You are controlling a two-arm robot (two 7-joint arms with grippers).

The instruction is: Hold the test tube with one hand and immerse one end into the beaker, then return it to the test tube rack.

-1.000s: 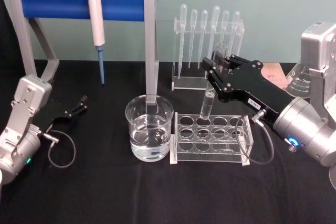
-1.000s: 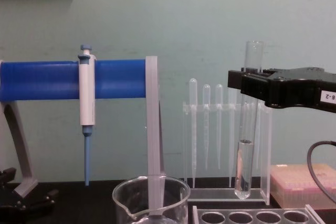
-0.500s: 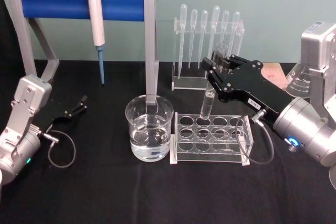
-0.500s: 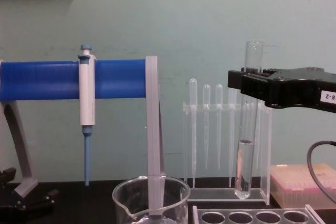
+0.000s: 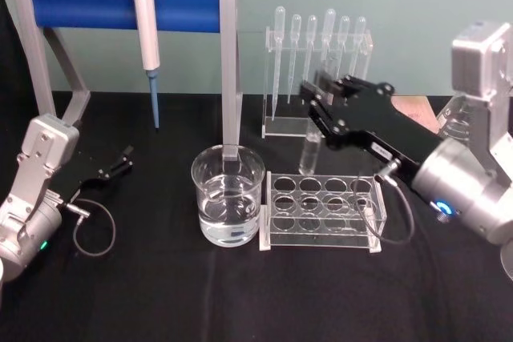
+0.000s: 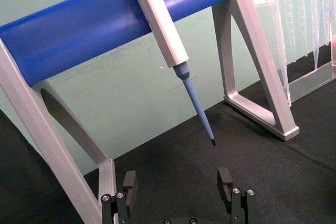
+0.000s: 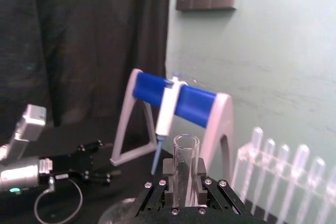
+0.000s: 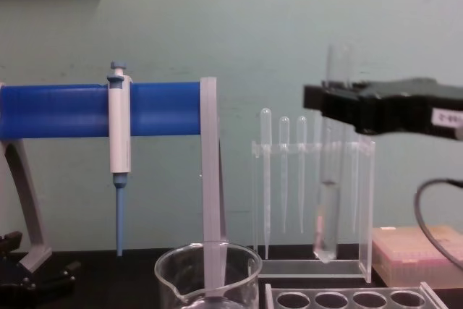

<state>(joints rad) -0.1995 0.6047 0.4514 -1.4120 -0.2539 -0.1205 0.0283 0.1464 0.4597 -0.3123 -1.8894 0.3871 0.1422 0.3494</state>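
Jaws of the right gripper (image 5: 319, 98) are clenched on the test tube (image 5: 309, 154), right of centre in the head view. There the tube's lower end hangs over the back row of the test tube rack (image 5: 321, 211). The beaker (image 5: 228, 198) stands just left of the rack on the black table (image 5: 200, 294), holding clear liquid.

The chest view adds the side profile. The test tube (image 8: 326, 222) leans slightly, its rim rising above the right gripper (image 8: 327, 103). Its round end is clear of the test tube rack (image 8: 347, 298) at the bottom edge, and liquid fills its lower part. The beaker (image 8: 207, 277) shows its spout at lower centre.

The right wrist view looks onto the tube's open rim (image 7: 186, 145), pinched at the right gripper (image 7: 185, 183).

At the lower left of the head view the left gripper (image 5: 120, 162) rests low by the table. The left wrist view shows that left gripper (image 6: 178, 188) with jaws released and spread, nothing between them, and the pipettor (image 6: 163, 30) hanging beyond.
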